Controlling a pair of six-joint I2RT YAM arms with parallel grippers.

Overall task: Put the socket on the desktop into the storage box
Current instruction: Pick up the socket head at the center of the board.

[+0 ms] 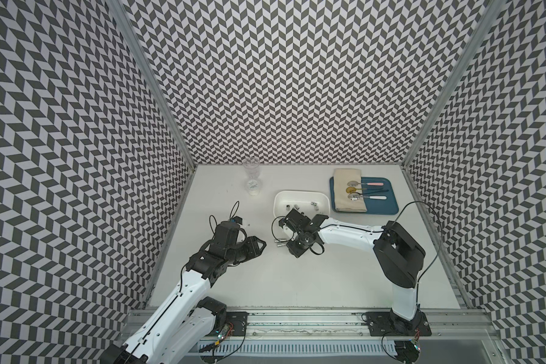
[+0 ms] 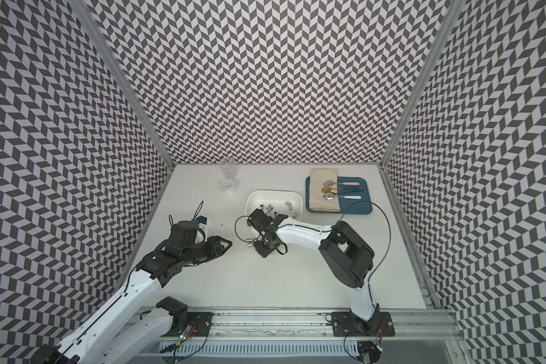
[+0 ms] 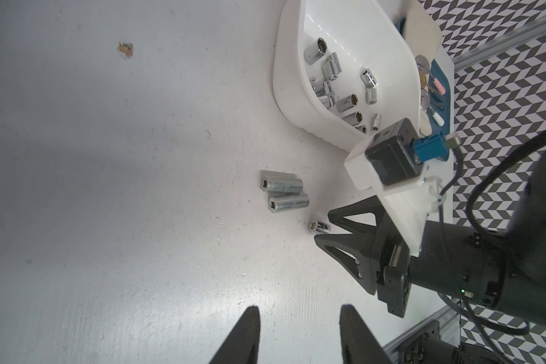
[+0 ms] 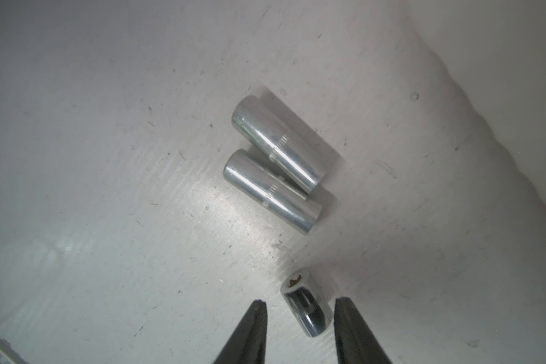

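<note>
A short chrome socket (image 4: pixel 308 307) lies on the white desktop between the fingers of my right gripper (image 4: pixel 300 302). The jaws are open, with a gap on one side of the socket. The same socket (image 3: pixel 319 227) shows in the left wrist view at the right gripper's tips. Two longer sockets (image 4: pixel 278 148) (image 4: pixel 273 190) lie side by side just beyond it. The white storage box (image 1: pixel 300 193) stands behind the right wrist with several sockets (image 3: pixel 331 66) inside. My left gripper (image 3: pixel 300 310) hovers open and empty, to the left of the loose sockets.
A clear glass cup (image 1: pixel 252 179) stands at the back left. A blue tray (image 1: pixel 379 205) with a beige cloth (image 1: pixel 347 189) and three spoons sits right of the box. A small brown speck (image 3: pixel 125 49) marks the desktop. Patterned walls close three sides.
</note>
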